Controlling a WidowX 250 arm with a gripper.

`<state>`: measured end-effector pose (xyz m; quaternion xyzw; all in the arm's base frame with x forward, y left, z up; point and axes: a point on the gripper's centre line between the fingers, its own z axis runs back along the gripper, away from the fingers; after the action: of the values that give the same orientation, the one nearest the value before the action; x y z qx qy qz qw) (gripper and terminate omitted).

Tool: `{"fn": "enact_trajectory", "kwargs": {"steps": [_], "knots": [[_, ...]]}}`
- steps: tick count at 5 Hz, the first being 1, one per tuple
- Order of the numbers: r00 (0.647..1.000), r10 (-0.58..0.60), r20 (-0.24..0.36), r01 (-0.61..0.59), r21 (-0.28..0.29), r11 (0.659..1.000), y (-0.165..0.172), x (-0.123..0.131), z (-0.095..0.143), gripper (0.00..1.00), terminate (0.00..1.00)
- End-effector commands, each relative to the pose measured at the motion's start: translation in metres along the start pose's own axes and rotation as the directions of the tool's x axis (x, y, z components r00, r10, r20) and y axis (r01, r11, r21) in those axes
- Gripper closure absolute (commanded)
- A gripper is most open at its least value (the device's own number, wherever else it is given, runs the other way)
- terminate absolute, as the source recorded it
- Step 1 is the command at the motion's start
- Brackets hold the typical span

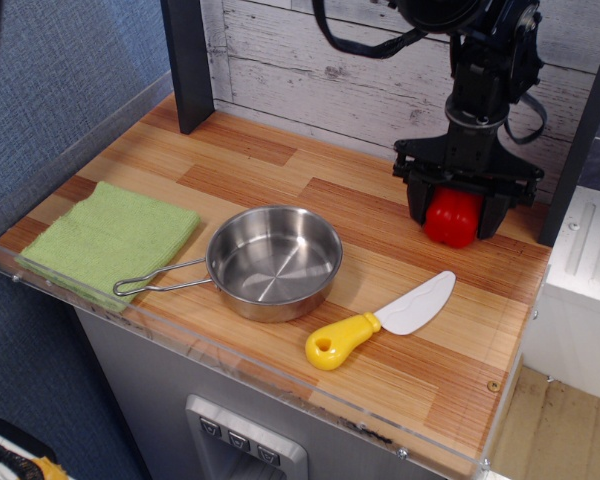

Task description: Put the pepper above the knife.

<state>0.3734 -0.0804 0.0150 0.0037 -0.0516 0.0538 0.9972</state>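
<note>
Pepper (452, 217) upright between jaws (beyond knife (380, 321))

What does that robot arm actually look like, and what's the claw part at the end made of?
The arm is matte black all over, built from chunky rounded segments stacked into a column. Black cables loop loosely off its upper part. At the bottom it widens into a flat crossbar with two thick, blocky black fingers hanging down; that is the gripper. No logos or markings are readable from this view.
</note>
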Motion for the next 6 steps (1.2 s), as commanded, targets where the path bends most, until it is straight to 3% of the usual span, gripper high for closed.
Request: {"fn": "enact_trajectory", "kwargs": {"steps": [1, 2, 4, 5, 6], "knots": [[0.999, -0.042, -0.006, 0.042, -0.021, 0.999, 0.004, -0.015, 0.020, 0.00, 0.00], [0.999, -0.037, 0.016, 0.038, -0.034, 0.999, 0.005, -0.016, 0.033, 0.00, 0.00], [0.995, -0.024, 0.093, 0.030, -0.070, 0.997, 0.004, -0.010, 0.080, 0.00, 0.00], [0.987, -0.016, 0.158, 0.025, -0.055, 0.998, 0.007, -0.009, 0.116, 0.00, 0.00], [0.979, -0.003, 0.204, 0.003, 0.000, 1.000, 0.015, -0.012, 0.145, 0.00, 0.00]]}}
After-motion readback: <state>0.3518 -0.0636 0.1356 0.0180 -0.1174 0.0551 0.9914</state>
